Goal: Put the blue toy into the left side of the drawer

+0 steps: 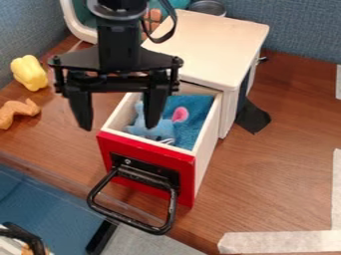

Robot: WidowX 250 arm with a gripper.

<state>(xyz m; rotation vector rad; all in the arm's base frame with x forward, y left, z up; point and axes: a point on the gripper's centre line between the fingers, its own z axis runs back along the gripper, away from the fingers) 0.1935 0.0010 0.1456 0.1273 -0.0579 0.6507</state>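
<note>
The arm (118, 37) comes in from the top edge, left of centre, and hangs straight down, its wrist upright and the crossbar of the claw (118, 125) nearly level. The claw points downward with its two fingers (81, 107) spread wide apart, one on each side. As the camera sees it, the left finger hangs over the outside of the drawer (205, 127), while the right finger reaches down across the view of the drawer's opening

The blue toy (160, 132), with a pink ear, lies in the open drawer, on its left side as the camera sees it, beside the right fingertip and partly behind that finger. Whether the finger touches it I cannot tell. Blue cloth (200, 110) lines the drawer to the right of the toy

In the view, the red drawer front (143, 162) and its black handle (140, 226) are below the claw. The white cabinet (212, 42) that holds the drawer stands to the claw's upper right, with a black piece of material (252, 117) on the wooden table (279, 164) beside it. Left of the claw lie a yellow toy pepper (29, 73) and, nearer the edge, an orange-brown toy (16, 112)
</note>
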